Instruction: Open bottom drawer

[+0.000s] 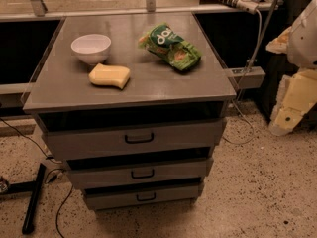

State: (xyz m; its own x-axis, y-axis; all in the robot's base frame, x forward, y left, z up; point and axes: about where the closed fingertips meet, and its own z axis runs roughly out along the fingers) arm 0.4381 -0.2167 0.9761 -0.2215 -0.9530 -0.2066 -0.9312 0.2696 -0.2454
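The gripper [290, 110] hangs at the far right edge of the view, pale and yellowish, higher than the cabinet top, off to its right and well apart from it, above the speckled floor [257, 192]. I cannot tell whether it is spread or pressed together; nothing appears to be held in it.

At the far left, a black stand leg [32, 198] lies on the floor with a thin cable beside it. On the grey cabinet top [148, 86] sit a white bowl [91, 47], a yellow sponge [109, 76] just in front of it, and, further right, a green snack bag [171, 46] lying flat. Below the top are three stacked grey drawer fronts, each narrower than the one above. The bottom drawer [111, 200] is the lowest and smallest, just above the floor, with its front about flush with the stack, so it is not yet pulled out. To the right of the cabinet, a white cable [258, 33] runs down from a plug at the back.

The small black bar handle [146, 197] at the centre of the bottom drawer's front is the place to take hold. It looks rigid and narrow, standing slightly off the front, so a grip needs to close squarely across the bar. The drawer looks shallow and probably light, likely sliding with a straight, level pull. A slanted pull could bind it or let the smooth bar slip.
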